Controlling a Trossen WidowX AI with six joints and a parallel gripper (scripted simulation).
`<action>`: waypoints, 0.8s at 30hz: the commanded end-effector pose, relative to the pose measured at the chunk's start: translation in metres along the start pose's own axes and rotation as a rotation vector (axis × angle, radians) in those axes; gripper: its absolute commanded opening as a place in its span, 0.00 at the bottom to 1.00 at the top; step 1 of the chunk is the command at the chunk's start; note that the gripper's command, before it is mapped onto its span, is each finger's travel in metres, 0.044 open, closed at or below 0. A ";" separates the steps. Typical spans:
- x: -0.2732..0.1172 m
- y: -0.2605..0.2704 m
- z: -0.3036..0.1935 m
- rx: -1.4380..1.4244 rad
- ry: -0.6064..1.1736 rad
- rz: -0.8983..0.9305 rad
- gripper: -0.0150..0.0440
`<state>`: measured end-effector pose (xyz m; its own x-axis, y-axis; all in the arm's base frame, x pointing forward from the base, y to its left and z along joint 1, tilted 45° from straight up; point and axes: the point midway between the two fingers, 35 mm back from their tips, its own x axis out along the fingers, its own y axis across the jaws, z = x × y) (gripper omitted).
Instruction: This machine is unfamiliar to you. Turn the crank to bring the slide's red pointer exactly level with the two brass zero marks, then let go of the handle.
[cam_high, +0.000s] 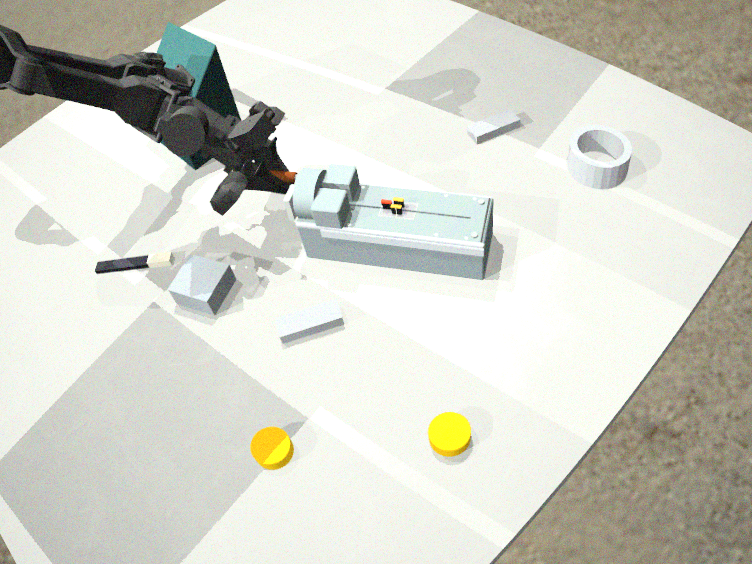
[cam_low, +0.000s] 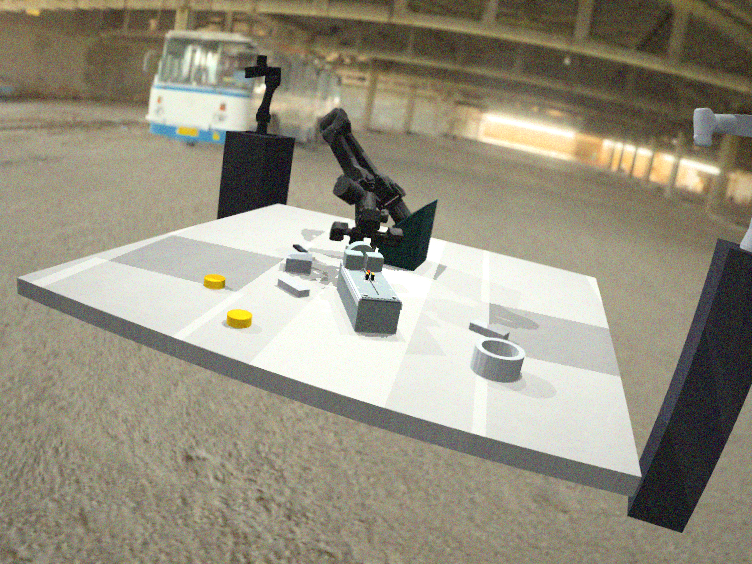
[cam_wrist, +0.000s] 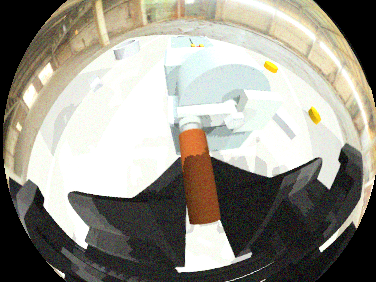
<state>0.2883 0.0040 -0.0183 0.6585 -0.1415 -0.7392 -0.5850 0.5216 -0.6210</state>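
The pale blue-green machine (cam_high: 394, 251) (cam_low: 376, 315) (cam_wrist: 220, 80) stands on the table. Its slide's red pointer (cam_high: 386, 203) (cam_low: 368, 272) is close to the two brass zero marks but not level with them: in the top view it sits a little to their left, on the crank side. The upper brass mark (cam_high: 398, 200) and the lower brass mark (cam_high: 396, 208) flank the slot. My gripper (cam_high: 283, 176) (cam_wrist: 197, 167) is shut on the orange-brown crank handle (cam_wrist: 202, 200), at the machine's left end in the top view. The white crank arm (cam_wrist: 207, 111) shows in the wrist view.
A teal wedge (cam_high: 182, 51) (cam_low: 413, 242) stands behind the arm. A grey block (cam_high: 197, 282), a black stick (cam_high: 124, 264) and a flat bar (cam_high: 311, 322) lie near the crank end. Another bar (cam_high: 495, 126), a ring (cam_high: 583, 166) and two yellow discs lie farther off.
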 end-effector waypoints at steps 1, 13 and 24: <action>0.006 0.000 -0.007 -0.004 0.006 0.005 0.25; 0.017 -0.011 -0.018 -0.005 0.007 0.004 0.25; 0.022 -0.024 -0.022 -0.005 0.007 0.004 0.25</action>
<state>0.3010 -0.0230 -0.0268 0.6537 -0.1327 -0.7450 -0.5955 0.5172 -0.6147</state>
